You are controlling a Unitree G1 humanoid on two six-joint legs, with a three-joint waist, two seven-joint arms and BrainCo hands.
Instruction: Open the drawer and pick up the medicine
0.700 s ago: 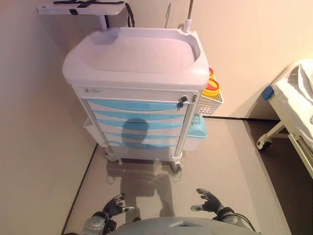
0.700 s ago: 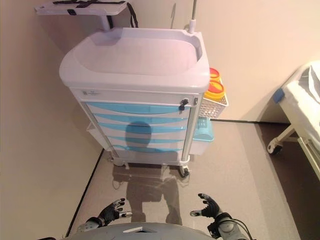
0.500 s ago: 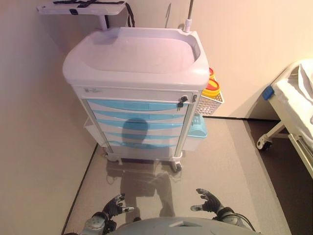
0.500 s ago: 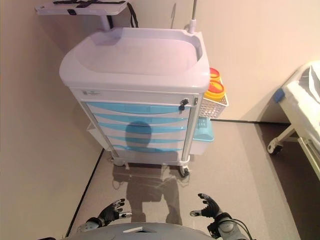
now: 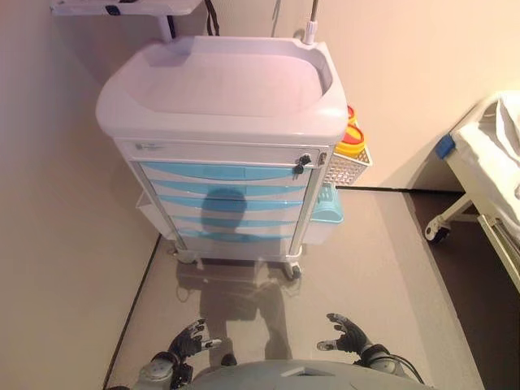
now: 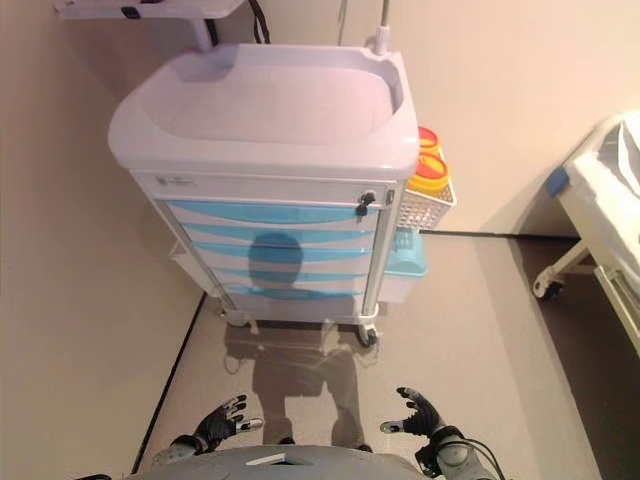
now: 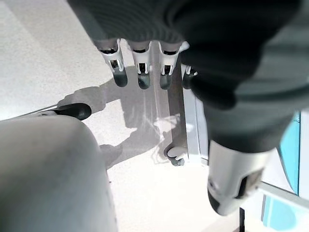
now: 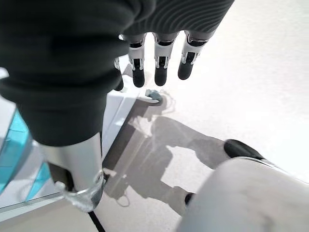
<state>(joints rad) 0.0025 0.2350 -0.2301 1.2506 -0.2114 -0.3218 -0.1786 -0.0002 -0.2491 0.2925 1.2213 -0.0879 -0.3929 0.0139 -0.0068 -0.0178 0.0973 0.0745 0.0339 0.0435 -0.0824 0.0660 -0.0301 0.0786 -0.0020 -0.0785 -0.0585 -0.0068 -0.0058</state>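
Both hands are hanging low at the bottom of the head views, well short of the cart: my left hand point(image 5: 188, 344) is sitting lower left with its fingers spread and relaxed, holding nothing, and my right hand point(image 5: 348, 335) is sitting lower right in the same loose, empty pose. I am looking at the medical cart point(image 5: 223, 106) filling the upper middle of the frame, a white body with a deep basin-like top and a stack of pale blue drawers point(image 5: 226, 203) down its front, all of them sitting flush and closed. A small dark key lock point(image 5: 302, 163) is showing at the upper right corner of the drawer stack. I am seeing no medicine anywhere in these views, so I cannot tell which drawer is holding it. A white mesh basket point(image 5: 348, 166) is hanging on the cart's right side with yellow and red containers point(image 5: 351, 143) in it, and a bed frame point(image 5: 484, 188) is reaching in at the right edge. The wrist views are adding only the floor-level detail: the left one is showing a cart caster point(image 7: 175, 156) beyond my straight fingertips point(image 7: 141, 77), and the right one is showing another caster point(image 8: 153, 95) just past its fingertips point(image 8: 161, 73).
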